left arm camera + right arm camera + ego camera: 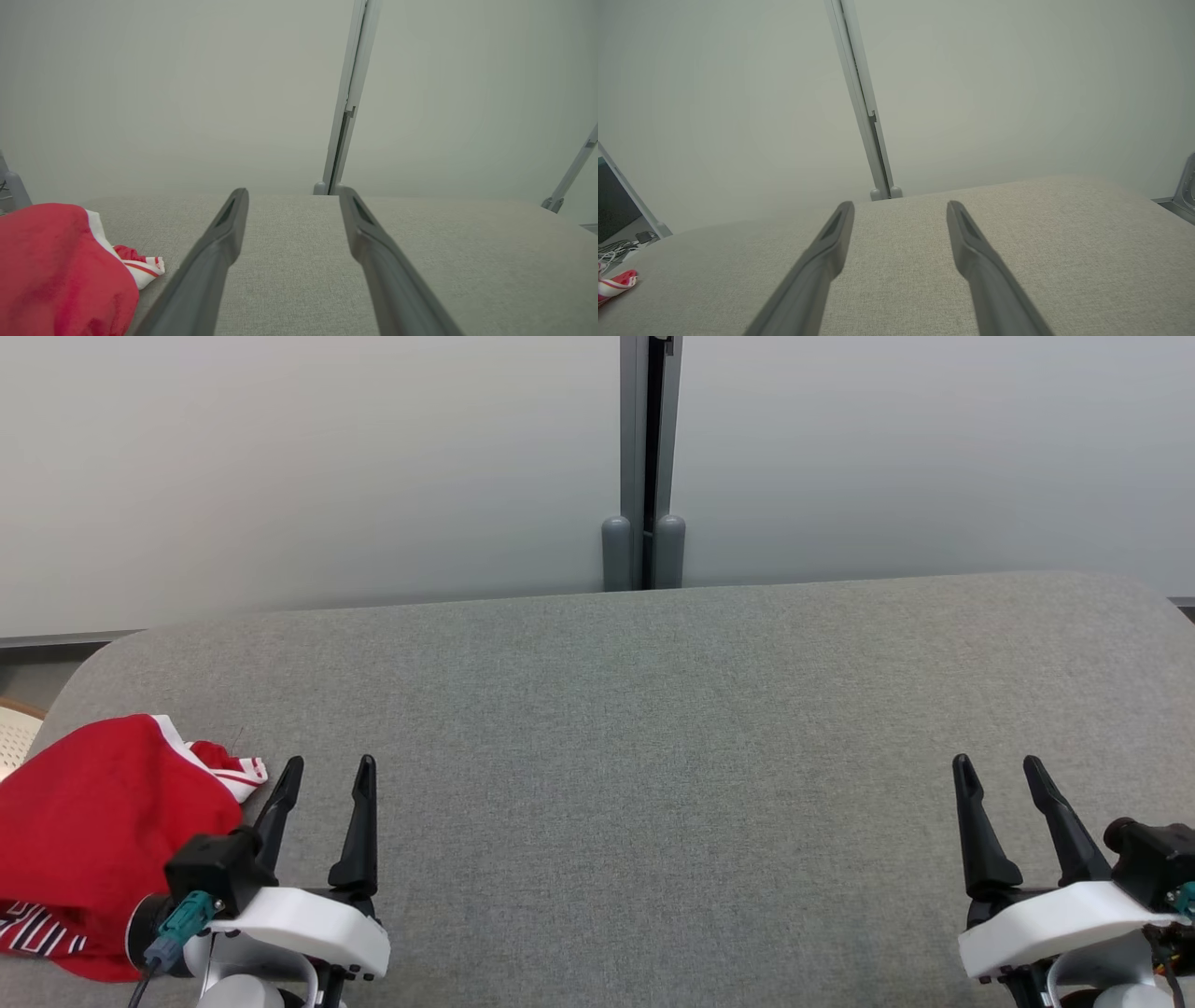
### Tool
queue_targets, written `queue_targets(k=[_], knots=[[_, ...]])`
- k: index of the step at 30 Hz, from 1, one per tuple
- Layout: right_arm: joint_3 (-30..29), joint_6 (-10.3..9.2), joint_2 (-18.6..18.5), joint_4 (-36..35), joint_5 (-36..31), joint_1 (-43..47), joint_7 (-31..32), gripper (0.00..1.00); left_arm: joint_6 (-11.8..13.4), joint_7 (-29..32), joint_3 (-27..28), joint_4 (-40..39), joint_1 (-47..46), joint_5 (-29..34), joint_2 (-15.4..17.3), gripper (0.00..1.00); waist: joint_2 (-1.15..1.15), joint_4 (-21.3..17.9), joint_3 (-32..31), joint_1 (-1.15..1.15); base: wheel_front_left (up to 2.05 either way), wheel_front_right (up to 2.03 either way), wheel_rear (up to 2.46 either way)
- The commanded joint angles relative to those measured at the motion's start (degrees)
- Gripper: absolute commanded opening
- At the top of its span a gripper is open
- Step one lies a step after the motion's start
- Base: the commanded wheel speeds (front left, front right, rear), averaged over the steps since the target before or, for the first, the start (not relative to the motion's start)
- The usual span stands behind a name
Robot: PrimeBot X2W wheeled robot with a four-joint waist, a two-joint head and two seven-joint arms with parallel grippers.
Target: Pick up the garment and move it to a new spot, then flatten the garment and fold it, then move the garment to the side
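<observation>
Left gripper (330, 763): fingers wide apart, empty, just beside red garment (103, 812) bunched at left edge of grey padded surface (653, 709). Right gripper (998, 763): wide apart, empty, well away. Risk: a clumsy pinch may nudge the red garment overboard.

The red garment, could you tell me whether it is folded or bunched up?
Bunched up: the garment lies in a rumpled heap on the grey surface, a white-striped cuff poking out.
</observation>
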Motion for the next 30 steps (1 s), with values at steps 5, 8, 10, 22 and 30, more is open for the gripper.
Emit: queue_targets(k=[5,8,10,22,30], knots=[[0.4,0.00,-0.2,-0.8,-3.3,0.0,-0.2,1.00,0.9,-1.0,-0.6,0.4,-1.3,3.4,0.7,1.00,0.00,0.2,-0.1,0.00,0.00,0.00,0.00],[0.3,0.00,-0.2,-0.7,-4.5,0.2,-0.4,1.00,1.1,-1.3,-0.8,1.0,-1.4,4.8,0.8,1.00,0.00,0.4,-0.2,0.00,0.00,0.00,0.00],[0.3,0.00,-0.2,-0.7,-5.3,0.2,-0.5,1.00,1.2,-1.5,-0.9,1.2,-1.5,5.5,0.8,1.00,0.00,0.5,-0.2,0.00,0.00,0.00,0.00],[0.3,0.00,0.0,-0.3,-9.4,0.0,-1.0,1.00,1.1,-2.8,-1.3,3.5,-2.3,8.2,0.6,1.00,0.00,0.9,-0.2,0.00,0.00,0.00,0.00],[-0.1,0.00,0.4,0.1,-9.9,0.1,-1.0,1.00,1.0,-2.9,-1.2,5.3,-2.4,7.7,0.3,1.00,0.00,0.8,-0.3,0.00,0.00,0.00,0.00]])
